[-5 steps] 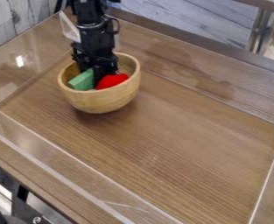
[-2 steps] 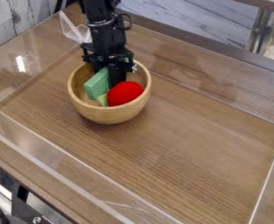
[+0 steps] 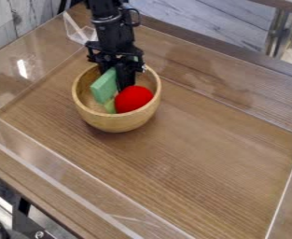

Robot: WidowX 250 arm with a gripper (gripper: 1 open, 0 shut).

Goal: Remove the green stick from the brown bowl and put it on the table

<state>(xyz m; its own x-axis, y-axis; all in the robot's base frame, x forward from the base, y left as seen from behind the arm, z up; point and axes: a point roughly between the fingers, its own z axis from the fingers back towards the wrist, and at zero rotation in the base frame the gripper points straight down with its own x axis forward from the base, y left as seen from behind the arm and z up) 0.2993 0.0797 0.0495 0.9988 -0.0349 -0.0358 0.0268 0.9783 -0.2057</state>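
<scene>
Item, one brown bowl [image 3: 116, 124], round and thick-walled, resting on the table [image 3: 205, 166] toward the far left of the view. Item, one green stick [image 3: 104, 88], inside that bowl, on the left side of its hollow, at the end of the dark gripper [image 3: 108, 67]. Item, one red ball [image 3: 133, 99], in the same bowl, just beside the stick on the right.

Principal relation: we find the stick directly below the fingers and slightly toward the left of the view, its upper part meeting them or very nearly so. Its long axis, as we read it, runs from upper right to lower left, steeply, the lower end reaching down into the bowl; we judge it tilted rather than flat.

Condition of the fingers: dark against dark, and partly lost behind the arm's own body. We cannot tell whether they are closed on the stick or merely set against it.

Arm: one only, entering from the far side, above the bowl's far rim.

Note on the coming move: we judge that a straight lift suits this lie, high enough for the lower end to pass the rim, with the ball liable to roll or catch if the stick swings right. The bare wood to the right of the bowl would serve for setting it down.
</scene>
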